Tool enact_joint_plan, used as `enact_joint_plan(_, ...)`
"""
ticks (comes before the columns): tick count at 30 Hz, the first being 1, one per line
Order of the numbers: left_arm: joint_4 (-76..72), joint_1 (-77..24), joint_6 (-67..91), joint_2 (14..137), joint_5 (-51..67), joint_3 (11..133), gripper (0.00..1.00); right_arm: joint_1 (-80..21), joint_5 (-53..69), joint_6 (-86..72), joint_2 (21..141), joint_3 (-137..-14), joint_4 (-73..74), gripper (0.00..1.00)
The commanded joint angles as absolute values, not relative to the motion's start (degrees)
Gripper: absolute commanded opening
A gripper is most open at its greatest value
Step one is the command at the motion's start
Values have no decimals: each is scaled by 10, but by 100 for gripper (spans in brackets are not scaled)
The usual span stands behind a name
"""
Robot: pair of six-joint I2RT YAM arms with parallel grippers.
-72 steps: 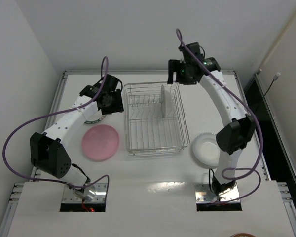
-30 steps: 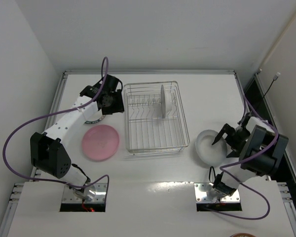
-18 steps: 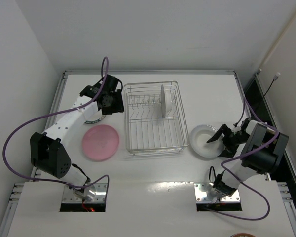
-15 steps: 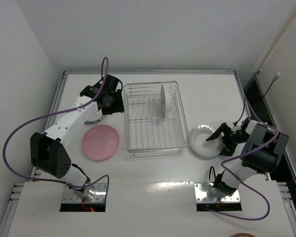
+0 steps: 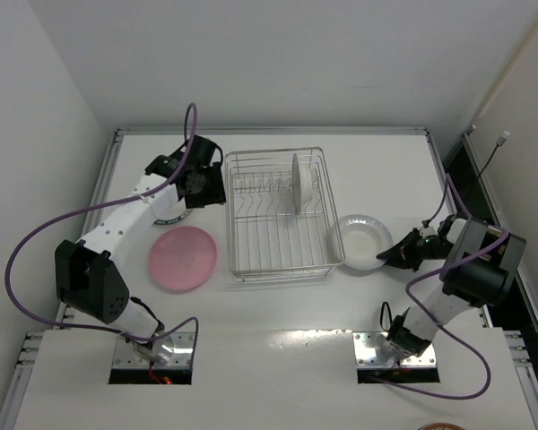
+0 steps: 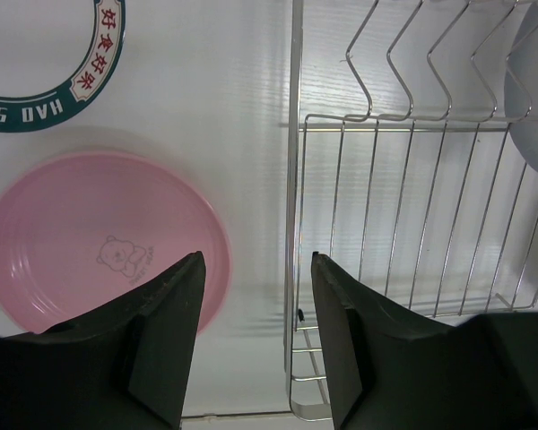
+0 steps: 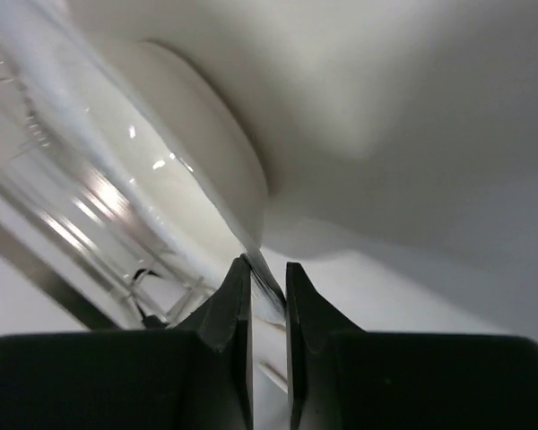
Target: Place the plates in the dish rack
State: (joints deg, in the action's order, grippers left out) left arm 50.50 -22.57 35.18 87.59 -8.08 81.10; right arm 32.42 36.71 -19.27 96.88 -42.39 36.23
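Picking up the white plate (image 5: pixel 360 242) is the step in hand; it lies just right of the rack (image 5: pixel 273 152), and the right gripper (image 7: pixel 267 269) has its jaws pinching the rim, a thin edge grip. The left gripper (image 6: pixel 255 262) hovers between the pink plate (image 6: pixel 99 242) and the rack, jaws spread, empty. Next, I judge: lift, tip the white plate upright, and slot it in beside the standing plate (image 5: pixel 296 184).

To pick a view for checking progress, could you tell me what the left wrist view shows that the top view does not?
Only left wrist: the bear drawing on the pink plate and the lettering on the rim of the patterned plate. Only top: the right end effector at the rim of the white plate, beside the rack. Both: the pink plate, the rack and the standing plate in it.
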Motion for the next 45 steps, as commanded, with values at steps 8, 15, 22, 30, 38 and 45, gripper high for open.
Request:
enact_joint_plan(8,496,-230,355,867,-69,808,48,296,284,-267,861,-544,361,0)
enact_joint_plan(15,496,-230,355,873,-59,808,48,259,168,-287,829,-671,439,0)
enact_joint_plan(22,496,-230,360,873,-59,808,48,217,168,-306,809,-689,421,0)
enact_joint_plan(30,496,-230,360,867,-59,802,48,212,161,-301,804,-628,410,0)
enact_joint_plan(38,496,-230,360,862,-59,797,48,212,149,-301,791,-629,405,0)
enact_joint_plan(45,496,-230,360,862,-59,797,48,221,170,-301,820,-593,378,0)
